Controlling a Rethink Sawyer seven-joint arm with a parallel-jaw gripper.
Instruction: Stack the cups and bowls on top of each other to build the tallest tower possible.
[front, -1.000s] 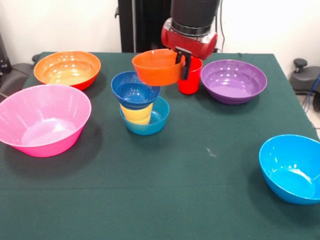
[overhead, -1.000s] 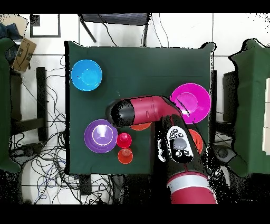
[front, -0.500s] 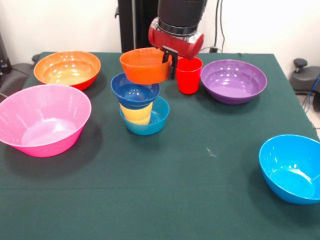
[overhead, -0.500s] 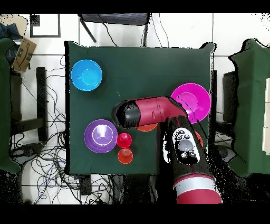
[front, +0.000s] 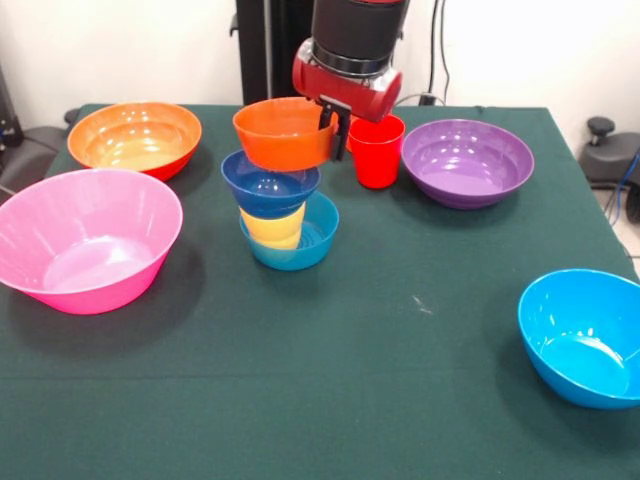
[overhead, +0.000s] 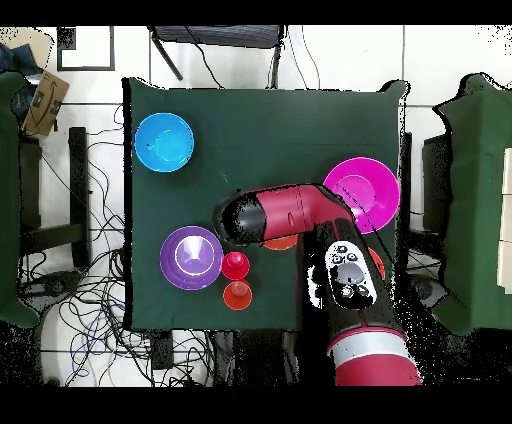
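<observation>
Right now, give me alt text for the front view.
The gripper holds a small orange bowl by its rim just above a tower of dark blue bowl, yellow cup and light blue bowl; other bowls and a red cup surround it.

Front view: the small orange plastic bowl (front: 283, 133), held by the gripper (front: 332, 130), hangs just above the tower (front: 280, 218), a dark blue bowl (front: 269, 184) on a yellow cup (front: 274, 227) in a lighter blue bowl (front: 300, 243); the large pink bowl (front: 85, 238) lies left; the red cup (front: 377, 151) and purple bowl (front: 467, 162) right.
</observation>
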